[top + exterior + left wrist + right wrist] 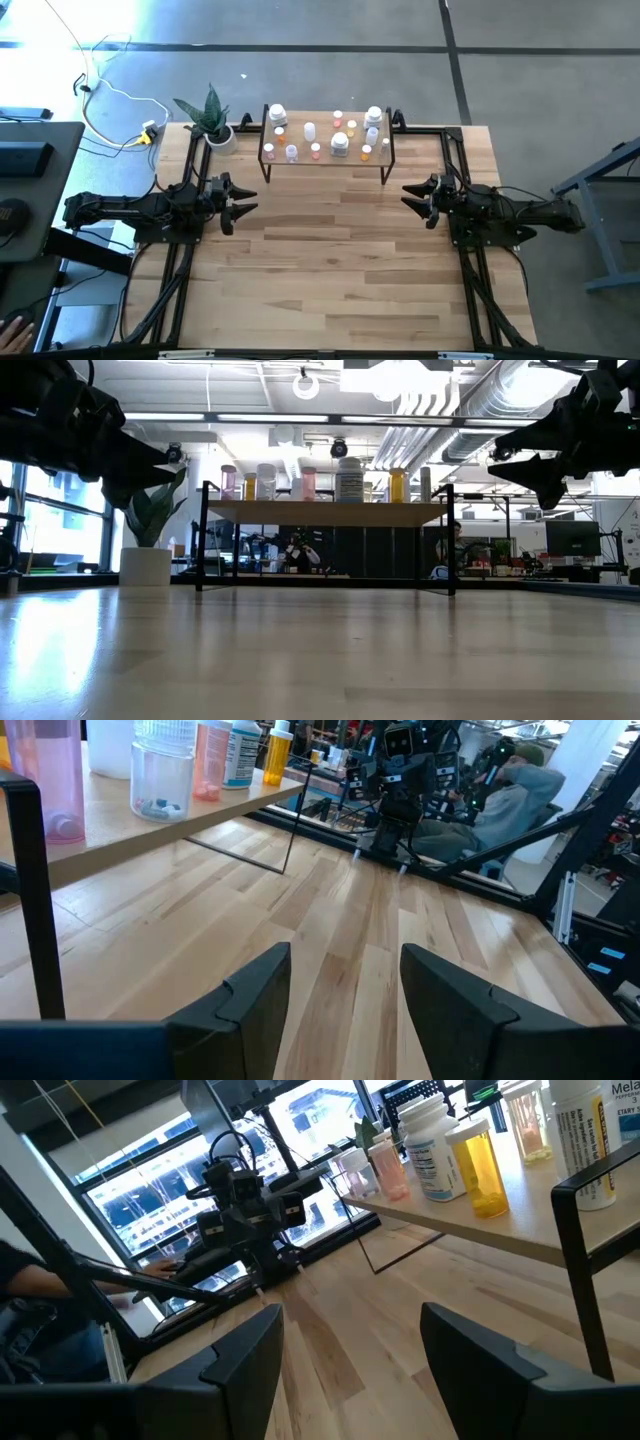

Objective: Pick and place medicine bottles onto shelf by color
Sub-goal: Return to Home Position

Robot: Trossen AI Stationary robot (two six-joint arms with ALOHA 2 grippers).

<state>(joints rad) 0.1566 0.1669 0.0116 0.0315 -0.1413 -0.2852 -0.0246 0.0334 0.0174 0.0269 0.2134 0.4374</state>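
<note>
Left tool (243,202) hangs over the left side of the tabletop (330,270), fingers spread and empty, well apart from the shelf (325,161). The medicine bottles (340,144) all stand on the shelf at the far edge (none lies on the planks), so sorting looks complete. Right tool (411,198) mirrors it, likewise released, apparently parked.

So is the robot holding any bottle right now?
No, nothing is held. The left tool and the right tool are both open and empty. The bottles stand on the shelf.
</note>
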